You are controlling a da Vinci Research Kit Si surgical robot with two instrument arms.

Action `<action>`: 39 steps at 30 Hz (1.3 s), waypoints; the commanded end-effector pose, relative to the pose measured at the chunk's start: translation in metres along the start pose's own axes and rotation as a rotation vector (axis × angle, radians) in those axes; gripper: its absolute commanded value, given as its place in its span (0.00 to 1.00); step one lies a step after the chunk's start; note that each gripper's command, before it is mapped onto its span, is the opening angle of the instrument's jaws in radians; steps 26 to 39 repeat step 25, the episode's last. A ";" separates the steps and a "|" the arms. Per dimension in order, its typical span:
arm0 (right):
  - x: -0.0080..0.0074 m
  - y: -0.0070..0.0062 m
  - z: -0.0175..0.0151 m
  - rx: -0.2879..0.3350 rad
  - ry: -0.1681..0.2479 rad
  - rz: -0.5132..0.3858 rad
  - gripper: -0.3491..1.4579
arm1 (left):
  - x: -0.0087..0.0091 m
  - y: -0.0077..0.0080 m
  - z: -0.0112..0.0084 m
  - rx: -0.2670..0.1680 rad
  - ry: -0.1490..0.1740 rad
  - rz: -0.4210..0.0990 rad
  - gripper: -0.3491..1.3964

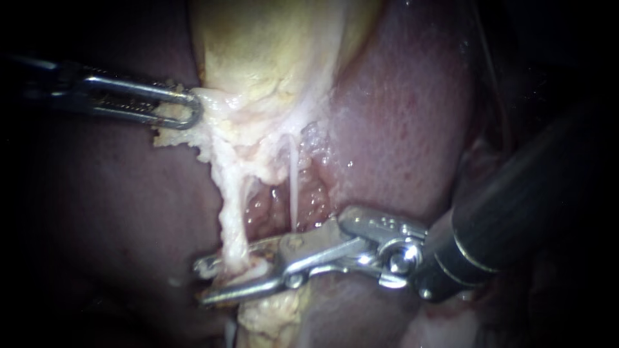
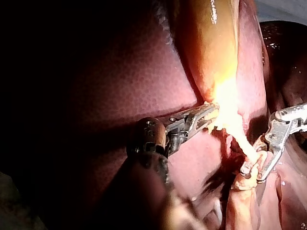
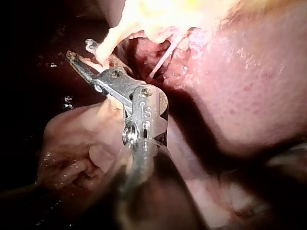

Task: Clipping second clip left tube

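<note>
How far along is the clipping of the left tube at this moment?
Done: my left instrument grips the gallbladder edge, stretching the left tube taut. In hand: my right instrument is open astride that tube, near its lower end. Left: closing to set the clip, then backing off. I cannot make out any clip on the tube.

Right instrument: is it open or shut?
Open. The right instrument shows a gap at its tip, with the left tube in it.

My left instrument (image 1: pixel 191 109) has slim, slotted silver jaws on a dark shaft. My right instrument (image 1: pixel 206 281) is bright hinged steel with round pivot screws, on a black shaft with pale rings.
</note>
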State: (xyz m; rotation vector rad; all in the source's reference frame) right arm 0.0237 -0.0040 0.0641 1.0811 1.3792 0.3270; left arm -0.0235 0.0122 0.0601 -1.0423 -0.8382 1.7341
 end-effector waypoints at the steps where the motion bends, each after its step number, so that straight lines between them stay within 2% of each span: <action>1: -0.0001 0.0000 0.0000 0.002 0.000 0.006 0.19 | 0.0000 0.0000 0.0000 0.000 0.000 0.000 0.00; 5: -0.0001 0.0002 -0.0002 0.002 0.000 0.017 0.11 | 0.0000 0.0000 0.0000 0.000 0.000 0.000 0.00; 7: -0.0002 0.0002 -0.0003 0.002 0.000 0.023 0.00 | 0.0000 0.0000 0.0000 0.000 0.000 0.000 0.00; 14: -0.0004 0.0000 -0.0005 -0.001 -0.012 0.029 0.00 | 0.0000 0.0000 0.0000 0.000 0.000 0.000 0.00; 39: -0.0005 0.0004 -0.0004 -0.002 -0.012 0.028 0.00 | 0.0001 -0.0002 0.0000 0.000 0.000 0.000 0.00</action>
